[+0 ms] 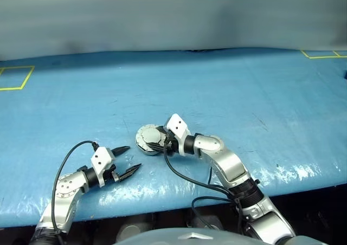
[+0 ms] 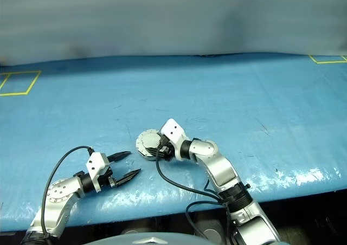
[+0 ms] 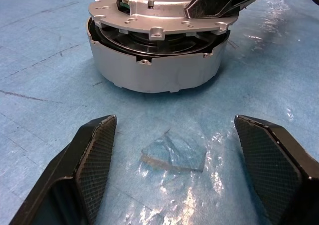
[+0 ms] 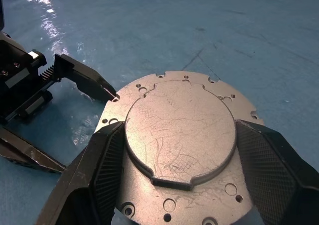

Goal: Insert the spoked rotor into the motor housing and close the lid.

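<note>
**Lid down on housing, right gripper over it, left gripper waiting beside**

Far left of the blue table (image 1: 227, 88): a yellow taped outline (image 1: 13, 78), no writing on it. A second yellow outline (image 1: 324, 53) sits at the far right edge.

Left gripper (image 1: 129, 160) low over the table surface near the front edge, pointing toward the middle. Its two black fingers (image 3: 87, 170) stand wide apart with nothing between them but bare blue sheet. A black cable (image 1: 68, 161) loops up from the wrist.

Just right of it, near but apart from its fingertips: the motor housing (image 3: 154, 70), a short round silver case standing flat on the table. The lid (image 4: 182, 150) lies on top, plain grey outer face up, with a raised round centre and small screw holes round the flange. Left wrist view shows a dark gap under the lid's edge, black parts visible inside; cannot tell whether that is the rotor. No brand, label or lettering readable on lid or case.

Right gripper (image 1: 161, 142) reaches in from the right, its fingers (image 4: 107, 165) spread to either side of the lid's raised centre, over the flange. The pads press on the metal; the jaws are parted, clamped on the lid
</note>
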